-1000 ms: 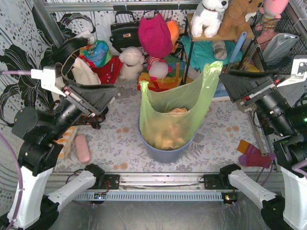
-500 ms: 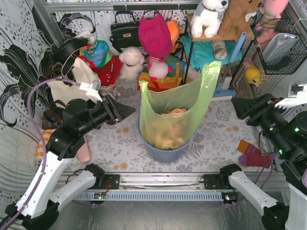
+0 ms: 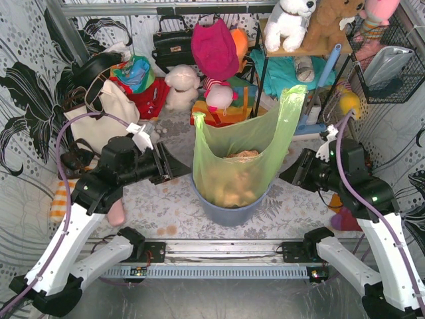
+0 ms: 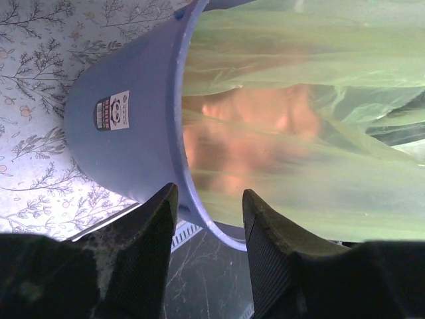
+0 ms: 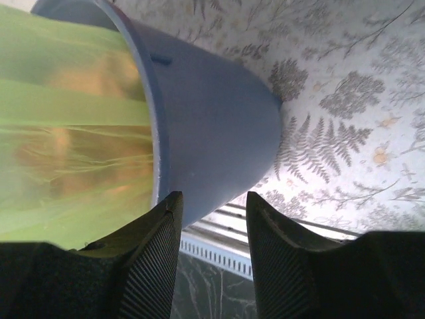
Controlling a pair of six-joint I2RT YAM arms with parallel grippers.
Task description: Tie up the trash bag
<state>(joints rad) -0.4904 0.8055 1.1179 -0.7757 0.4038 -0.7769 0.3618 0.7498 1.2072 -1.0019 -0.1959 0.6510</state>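
**Trash bag [image 3: 242, 149] in bin, flanked by both jaws**

Stands at mid-counter [image 3: 166, 206] inside the round blue-grey bin [image 3: 229, 212], rising well above the rim, mouth open and untied, two corners peaking upward. Shows crumpled tan-orange paper [image 3: 240, 157] through the thin green film. Flanked on one side by the left jaws, parted and holding nothing, tips just beside the bin's rim. Flanked on the other by the right jaws, likewise parted and empty, close to the bin wall. Backed along the far edge by plush toys [image 3: 182, 86] and a black handbag [image 3: 172, 45].
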